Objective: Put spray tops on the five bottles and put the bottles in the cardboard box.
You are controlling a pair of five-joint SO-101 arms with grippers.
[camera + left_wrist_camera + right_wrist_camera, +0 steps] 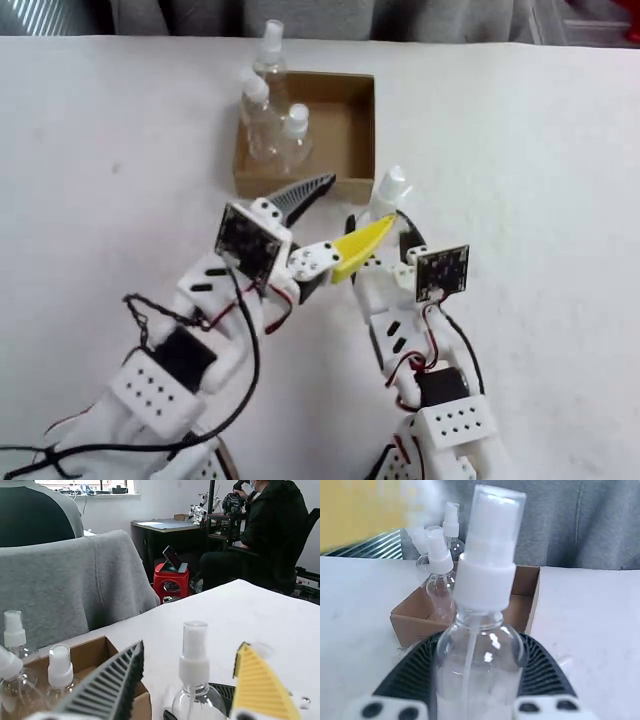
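Note:
My right gripper is shut on a clear bottle with a white spray top, held upright just in front of the cardboard box. In the high view this bottle stands by the box's near right corner. My left gripper is open beside it, black finger toward the box, yellow finger across the right arm. In the left wrist view the spray top shows between the two fingers, farther off. Three capped bottles stand at the box's left side.
The white table stretches bare to both sides of the box. A grey cloth hangs behind the table's far edge. The right half of the box is unoccupied.

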